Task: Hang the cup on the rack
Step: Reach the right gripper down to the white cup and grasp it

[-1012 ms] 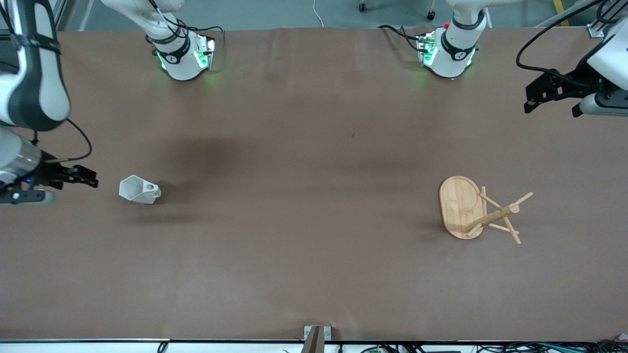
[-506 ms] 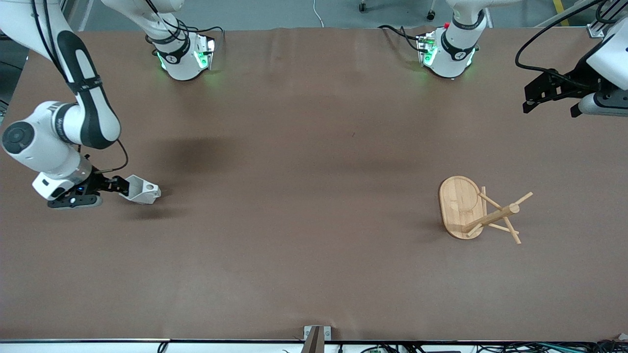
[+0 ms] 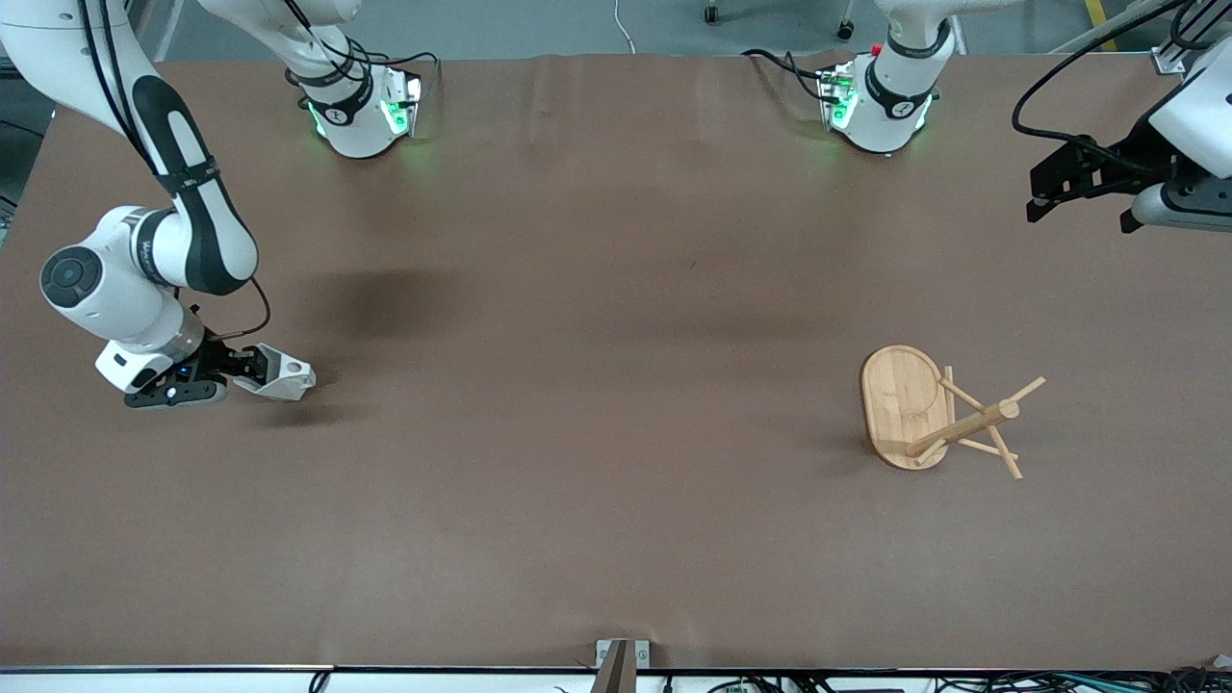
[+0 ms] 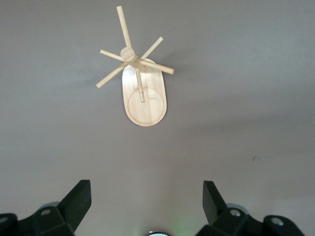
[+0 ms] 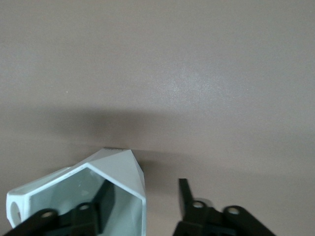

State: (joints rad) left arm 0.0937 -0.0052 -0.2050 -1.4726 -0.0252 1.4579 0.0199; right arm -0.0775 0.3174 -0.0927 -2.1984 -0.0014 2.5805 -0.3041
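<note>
At the right arm's end of the desk (image 3: 597, 539) the cup (image 3: 279, 372) lay on its side, well apart from the rack (image 3: 910, 409). It looked light, rigid and slick; its wall offered the hold. A second earlier the right gripper (image 3: 241, 370) stood clear; now its spread fingers straddled that wall, unclosed. The left gripper (image 3: 1078, 183) waited wide.

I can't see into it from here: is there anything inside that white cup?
One finger of the right claw reaches into the cup's mouth, the other stays outside its wall. Otherwise only bare white walls show; the bottom is hidden.
</note>
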